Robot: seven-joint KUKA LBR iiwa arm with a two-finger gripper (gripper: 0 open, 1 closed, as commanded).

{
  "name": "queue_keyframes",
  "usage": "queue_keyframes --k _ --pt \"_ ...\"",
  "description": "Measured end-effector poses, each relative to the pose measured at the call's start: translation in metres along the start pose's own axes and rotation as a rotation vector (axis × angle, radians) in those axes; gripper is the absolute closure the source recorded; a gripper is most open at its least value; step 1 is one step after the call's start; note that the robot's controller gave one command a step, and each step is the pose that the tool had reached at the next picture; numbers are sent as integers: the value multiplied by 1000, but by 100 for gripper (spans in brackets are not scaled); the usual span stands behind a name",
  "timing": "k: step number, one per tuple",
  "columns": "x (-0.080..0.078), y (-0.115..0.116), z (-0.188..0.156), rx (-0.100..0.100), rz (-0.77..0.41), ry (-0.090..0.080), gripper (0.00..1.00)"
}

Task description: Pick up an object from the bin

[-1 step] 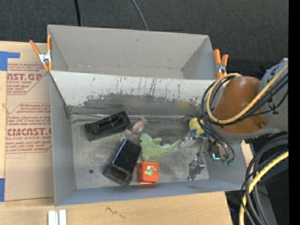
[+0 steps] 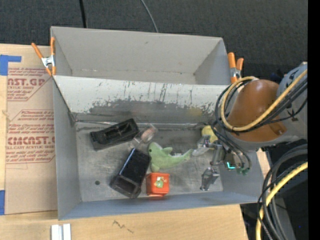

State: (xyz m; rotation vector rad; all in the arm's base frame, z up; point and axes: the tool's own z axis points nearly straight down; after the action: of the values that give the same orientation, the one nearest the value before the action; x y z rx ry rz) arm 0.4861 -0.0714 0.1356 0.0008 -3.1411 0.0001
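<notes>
Wrist cover: an orange-brown domed cover (image 2: 255, 109) looped with yellow and black cables (image 2: 225, 115), up and to the right of the green soft toy (image 2: 164, 157); it hides the right wall of the grey metal bin (image 2: 135, 54).
Gripper (image 2: 209, 176): low over bare floor, near the toy's tail end and to its lower right, apart from it; its metal parts merge with the scuffed floor, so whether it is open or closed cannot be told.
Green soft toy: lies flat mid-floor, tail towards the gripper; it is the nearest thing to it.
Yellow rounded thing (image 2: 207, 131): up and right of the toy, half covered by the cables, its kind unclear.
Black open-topped box (image 2: 131, 172): touching the toy's left side, tilted.
Orange-red block (image 2: 158, 184): just below the toy, beside the box.
Long black plastic piece (image 2: 114, 132): up and left of the toy.
Small pinkish-beige thing (image 2: 146, 134): just above the toy, too small to identify.
</notes>
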Motion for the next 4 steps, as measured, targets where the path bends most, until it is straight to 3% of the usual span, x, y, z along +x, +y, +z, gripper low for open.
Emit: queue_keyframes --k 1,2,3,4 --pt "-16 46 36 1 64 -5 0" --pt "-17 66 50 -2 68 0 0" --pt "-23 83 -17 0 -20 -1 100" --pt "-23 83 -17 0 -21 -1 100"
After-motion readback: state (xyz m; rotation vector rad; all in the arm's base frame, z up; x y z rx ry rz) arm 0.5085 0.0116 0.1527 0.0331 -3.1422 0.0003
